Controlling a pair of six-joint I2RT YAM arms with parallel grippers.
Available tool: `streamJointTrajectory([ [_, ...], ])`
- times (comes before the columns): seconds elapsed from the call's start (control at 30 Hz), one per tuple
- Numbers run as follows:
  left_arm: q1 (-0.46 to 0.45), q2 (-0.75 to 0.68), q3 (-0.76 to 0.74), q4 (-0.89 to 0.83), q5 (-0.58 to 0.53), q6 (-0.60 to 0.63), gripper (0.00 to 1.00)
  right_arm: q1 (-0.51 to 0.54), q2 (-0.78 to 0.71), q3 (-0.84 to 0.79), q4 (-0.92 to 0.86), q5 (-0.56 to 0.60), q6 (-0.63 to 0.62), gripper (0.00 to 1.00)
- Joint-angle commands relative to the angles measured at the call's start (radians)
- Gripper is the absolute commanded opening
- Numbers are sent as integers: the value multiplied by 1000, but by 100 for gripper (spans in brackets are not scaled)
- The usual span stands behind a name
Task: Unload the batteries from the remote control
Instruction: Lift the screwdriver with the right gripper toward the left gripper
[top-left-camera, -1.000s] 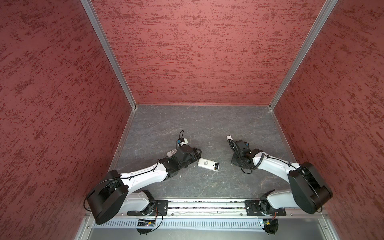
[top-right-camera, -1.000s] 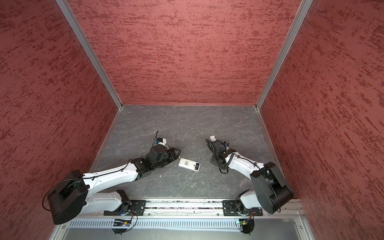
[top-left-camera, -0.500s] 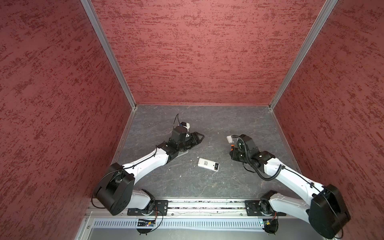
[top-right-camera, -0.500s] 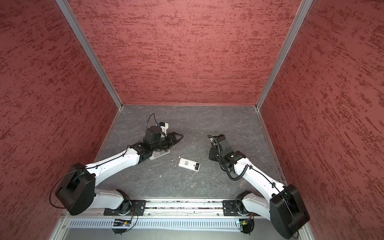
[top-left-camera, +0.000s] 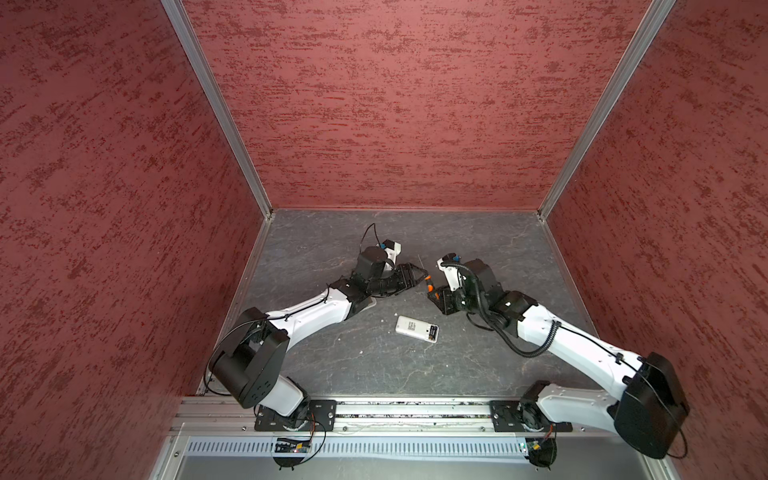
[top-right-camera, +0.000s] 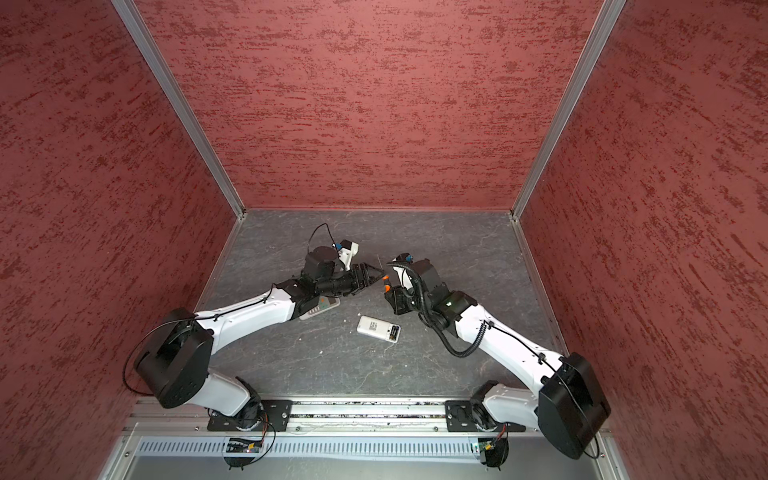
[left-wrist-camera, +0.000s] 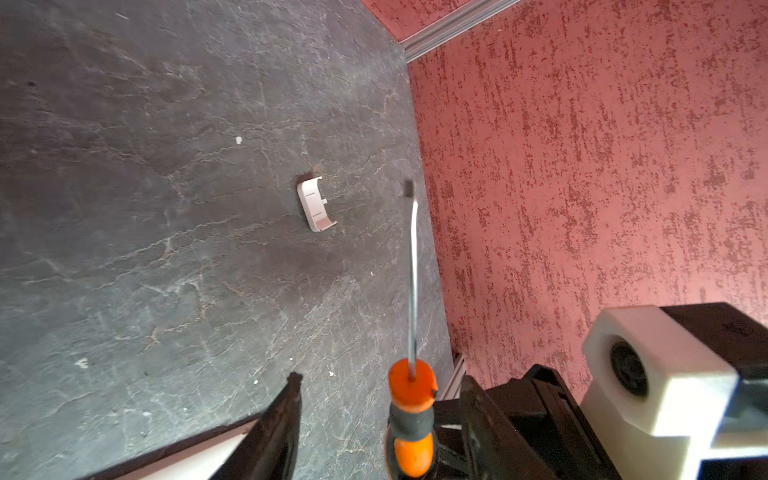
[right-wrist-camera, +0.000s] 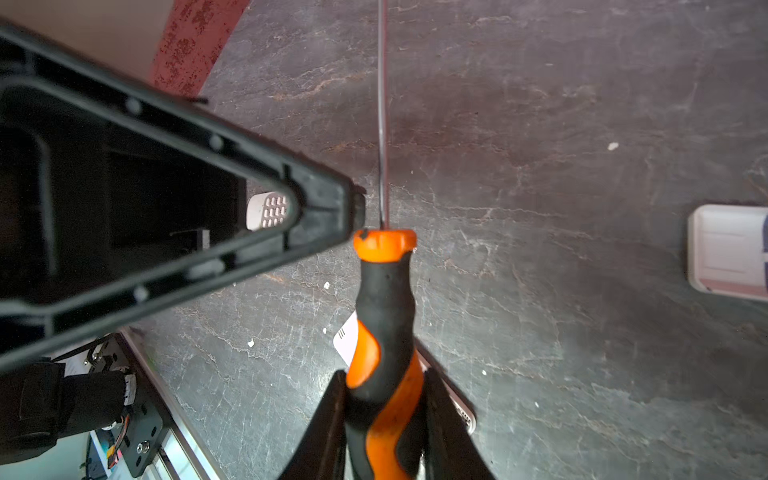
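Three red textured walls (top-left-camera: 395, 104) enclose a grey, stone-patterned table (top-left-camera: 478, 249). In both top views the left arm (top-left-camera: 307, 316) reaches in from the lower left and the right arm (top-left-camera: 573, 345) from the lower right, and their grippers meet just below centre frame. The left gripper (top-left-camera: 422, 276) has its fingers parted and holds nothing. In the left wrist view the handle of a screwdriver (left-wrist-camera: 411, 407) stands in the gap, clear of both fingers. The right gripper (right-wrist-camera: 386, 415) has its fingers clamped on the lower part of that orange-and-black handle, with the thin metal shaft pointing toward the upper frame in both top views. A grey remote (top-right-camera: 322, 309) lies left of centre, partly under the left forearm. The white remote (top-right-camera: 376, 327) lies flat below centre frame, below both grippers and apart from them, back face up, with its compartment uncovered at the right end. A white curved battery cover (left-wrist-camera: 315, 204) lies alone on the table at the middle of the left wrist view. The batteries (top-right-camera: 394, 332) sit inside the uncovered compartment of the white remote.
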Motion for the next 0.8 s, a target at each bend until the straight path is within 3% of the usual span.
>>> streamJointTrajectory([
  [0.0,-2,-9,-13,66,9,-8,57,29,16,57,-24,40,-50,7],
  [0.17,-1,5,-5,74,10,-14,51,72,41,110,-93,132,-72,7],
  [0.77,12,51,-10,106,13,-51,5,116,78,157,-147,259,-99,6],
])
